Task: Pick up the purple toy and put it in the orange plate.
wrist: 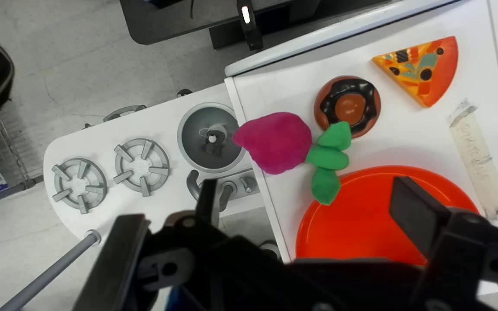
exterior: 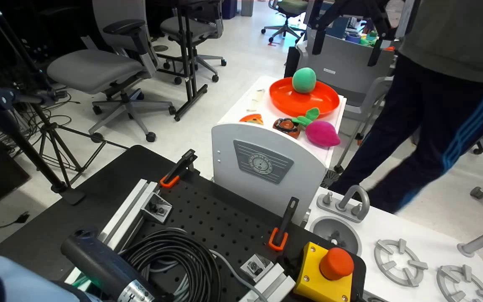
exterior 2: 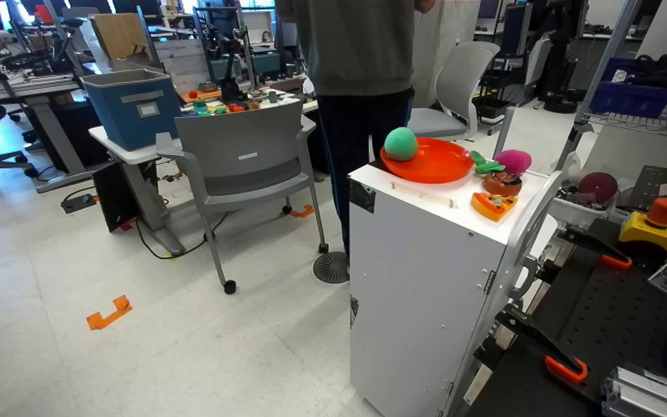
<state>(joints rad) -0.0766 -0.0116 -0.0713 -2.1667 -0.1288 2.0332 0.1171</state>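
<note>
The purple toy (wrist: 275, 142), a plush magenta bulb with green leaves, lies on the white cabinet top. It also shows in both exterior views, as the purple toy (exterior: 322, 133) and the purple toy (exterior 2: 514, 162). Beside it is the orange plate (wrist: 357, 216), round and shallow; a leaf tip overlaps its rim from above. In an exterior view a green ball sits in the orange plate (exterior: 324, 98). My gripper (wrist: 305, 188) is open above the cabinet, its fingers spread wide with nothing between them. High over the scene, my gripper (exterior: 346, 49) hangs apart from toy and plate.
A toy donut (wrist: 347, 106) lies close to the leaves, and a toy pizza slice (wrist: 422, 71) is beyond it. A raised grey panel (exterior: 262, 161) edges the cabinet top. A toy sink (wrist: 210, 138) adjoins lower down. A person (exterior 2: 362, 52) stands behind the cabinet.
</note>
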